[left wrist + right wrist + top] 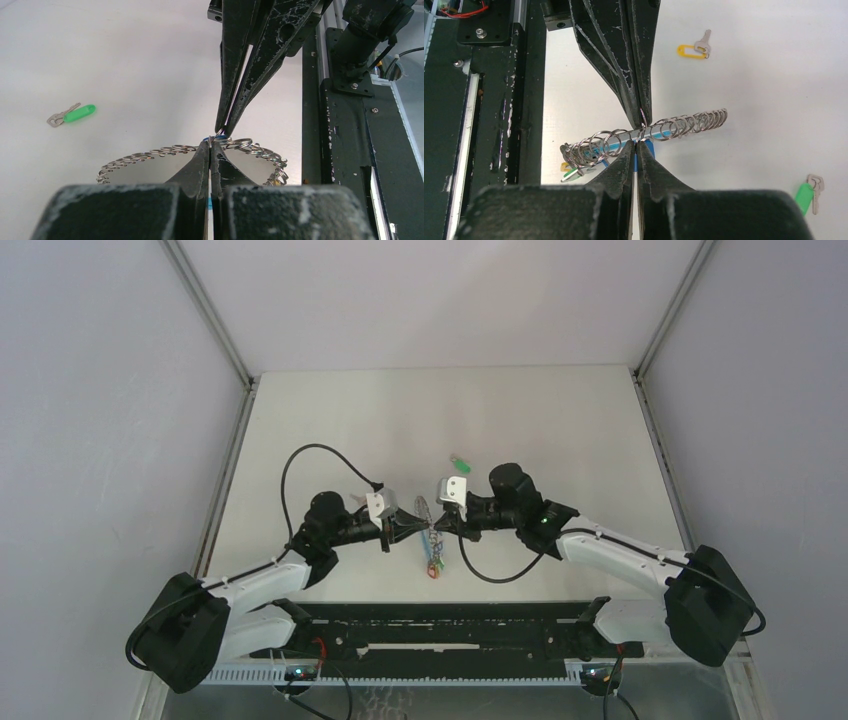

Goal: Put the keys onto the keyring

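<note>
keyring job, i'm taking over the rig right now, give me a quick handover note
Left end effector: shut on the keyring.
Right end effector: shut on the keyring at the same spot, tip to tip with the left.
Green key and yellow key: lying loose on the table, apart from the ring.
Blue key: cannot tell; only a blue bit shows beside the pinch.
Done: both arms grip the ring.
Left: green and yellow keys not yet on it.
</note>
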Robot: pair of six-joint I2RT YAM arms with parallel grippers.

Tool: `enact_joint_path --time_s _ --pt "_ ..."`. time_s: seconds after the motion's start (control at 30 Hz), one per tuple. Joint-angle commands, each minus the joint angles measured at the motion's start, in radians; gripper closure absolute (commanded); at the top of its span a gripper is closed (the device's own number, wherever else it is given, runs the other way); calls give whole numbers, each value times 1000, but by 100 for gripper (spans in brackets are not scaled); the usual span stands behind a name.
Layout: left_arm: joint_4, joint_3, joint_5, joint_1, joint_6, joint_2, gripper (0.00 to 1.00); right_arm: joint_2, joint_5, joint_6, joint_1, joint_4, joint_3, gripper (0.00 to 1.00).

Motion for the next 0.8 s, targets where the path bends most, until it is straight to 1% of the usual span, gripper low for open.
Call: enact_joint_path --time_s 0.0,0.07,0.17,0.23,0.37,0.5,0.67,0.77 --pt "93 -4 5 0 -26 -17 100 6 17 -34 20 28 6 100" --pt "100 -6 -15 0 -40 -19 100 10 38 -69 41 4 16 100" --pt "134 -13 -43 2 -70 -12 100 11 117 -127 83 -19 17 100" --pt "188 -27 -45 8 -110 -4 100 15 170 -160 104 -29 18 100" --pt "333 -56 -20 34 -200 30 100 8 224 -194 116 -45 17 100" --pt "486 -80 -2 48 -280 85 100 14 240 -222 127 -117 49 100" --pt "648 -96 2 49 -349 146 100 0 224 -225 132 -154 57 100" --pt "703 -103 7 62 -386 167 100 -7 233 -230 132 -167 57 100"
